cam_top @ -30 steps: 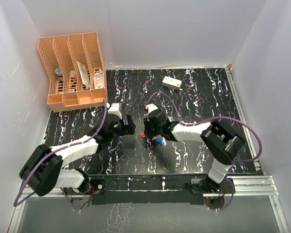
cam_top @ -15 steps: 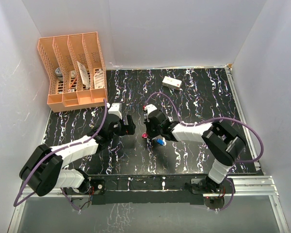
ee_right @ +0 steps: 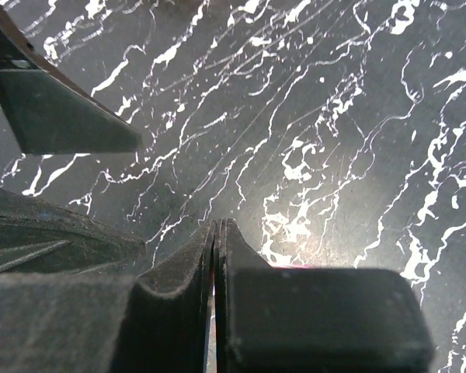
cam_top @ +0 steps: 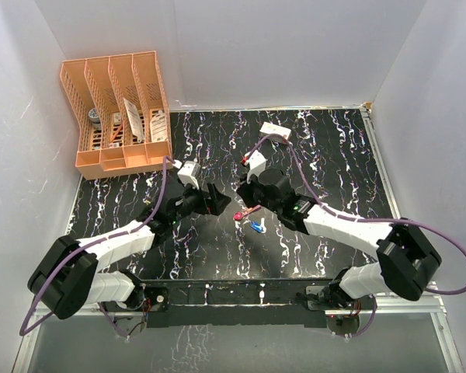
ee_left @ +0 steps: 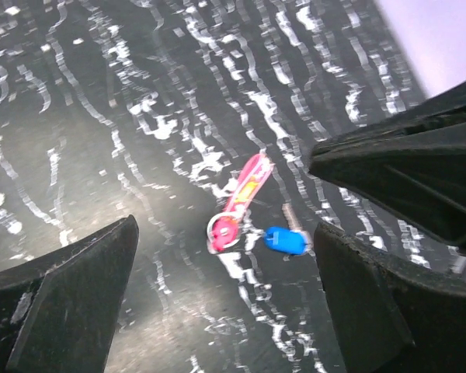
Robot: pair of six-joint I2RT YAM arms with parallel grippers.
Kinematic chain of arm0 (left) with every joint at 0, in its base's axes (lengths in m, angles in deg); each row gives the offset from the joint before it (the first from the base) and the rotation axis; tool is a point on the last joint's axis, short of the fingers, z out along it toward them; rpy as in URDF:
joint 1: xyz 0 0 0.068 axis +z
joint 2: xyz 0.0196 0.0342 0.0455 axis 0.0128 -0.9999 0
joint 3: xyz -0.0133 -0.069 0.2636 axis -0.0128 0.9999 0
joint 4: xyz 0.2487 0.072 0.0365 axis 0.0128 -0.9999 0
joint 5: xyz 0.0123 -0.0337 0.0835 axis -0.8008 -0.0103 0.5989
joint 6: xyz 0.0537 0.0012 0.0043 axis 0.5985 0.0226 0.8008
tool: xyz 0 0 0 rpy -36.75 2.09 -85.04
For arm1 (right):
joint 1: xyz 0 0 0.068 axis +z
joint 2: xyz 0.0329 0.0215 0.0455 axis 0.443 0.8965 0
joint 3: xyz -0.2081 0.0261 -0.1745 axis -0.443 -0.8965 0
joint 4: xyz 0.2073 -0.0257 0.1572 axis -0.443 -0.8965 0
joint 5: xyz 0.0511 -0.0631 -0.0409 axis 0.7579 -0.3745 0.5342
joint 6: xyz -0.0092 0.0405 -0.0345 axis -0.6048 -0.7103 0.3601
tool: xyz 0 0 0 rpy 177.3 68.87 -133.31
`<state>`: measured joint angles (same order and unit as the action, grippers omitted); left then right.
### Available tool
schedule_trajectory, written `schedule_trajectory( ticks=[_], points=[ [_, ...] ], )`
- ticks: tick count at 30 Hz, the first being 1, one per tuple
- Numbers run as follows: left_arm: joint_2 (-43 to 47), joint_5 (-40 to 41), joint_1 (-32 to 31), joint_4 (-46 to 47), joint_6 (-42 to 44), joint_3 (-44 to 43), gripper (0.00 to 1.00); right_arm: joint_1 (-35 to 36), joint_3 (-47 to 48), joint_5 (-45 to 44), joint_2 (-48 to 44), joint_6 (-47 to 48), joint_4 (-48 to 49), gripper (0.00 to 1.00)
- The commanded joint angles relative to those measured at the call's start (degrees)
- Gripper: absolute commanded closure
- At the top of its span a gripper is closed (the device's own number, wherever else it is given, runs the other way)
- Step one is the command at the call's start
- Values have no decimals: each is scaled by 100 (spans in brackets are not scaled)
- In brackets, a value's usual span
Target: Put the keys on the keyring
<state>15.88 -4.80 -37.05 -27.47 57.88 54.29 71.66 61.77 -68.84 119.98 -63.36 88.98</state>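
The pink key (ee_left: 243, 194) lies on the black marbled table, with a thin silvery keyring (ee_left: 222, 231) around its round head. Just right of it is the blue-headed key (ee_left: 284, 240), its pale blade pointing away. In the top view the pink key (cam_top: 245, 211) and the blue key (cam_top: 258, 227) lie between the two arms. My left gripper (ee_left: 225, 311) is open, and its fingers hang well above the table, with both keys in view between them. My right gripper (ee_right: 217, 225) is shut with nothing visible between its jaws. It hovers just behind the pink key, and a pink sliver shows under one finger.
An orange file organiser (cam_top: 120, 116) with papers stands at the back left. A white rectangular box (cam_top: 275, 133) lies at the back, right of centre. White walls close in the table on three sides.
My right gripper has shut and its wrist has lifted, uncovering the pink key. The left gripper has edged right toward the keys.
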Motion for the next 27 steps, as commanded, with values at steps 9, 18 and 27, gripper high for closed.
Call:
schedule_trajectory(
  ticks=[9, 18, 27],
  points=[
    [330, -795, 305, 484, -241, 40, 9, -30, 696, -566, 271, -161, -1202, 62],
    [740, -308, 316, 82, -421, 319, 7, -845, 398, -409, 635, -1258, -1384, 44],
    [684, -302, 313, 129, -432, 435, 7, -1317, 411, 215, 949, -1298, -1263, 42]
  ],
)
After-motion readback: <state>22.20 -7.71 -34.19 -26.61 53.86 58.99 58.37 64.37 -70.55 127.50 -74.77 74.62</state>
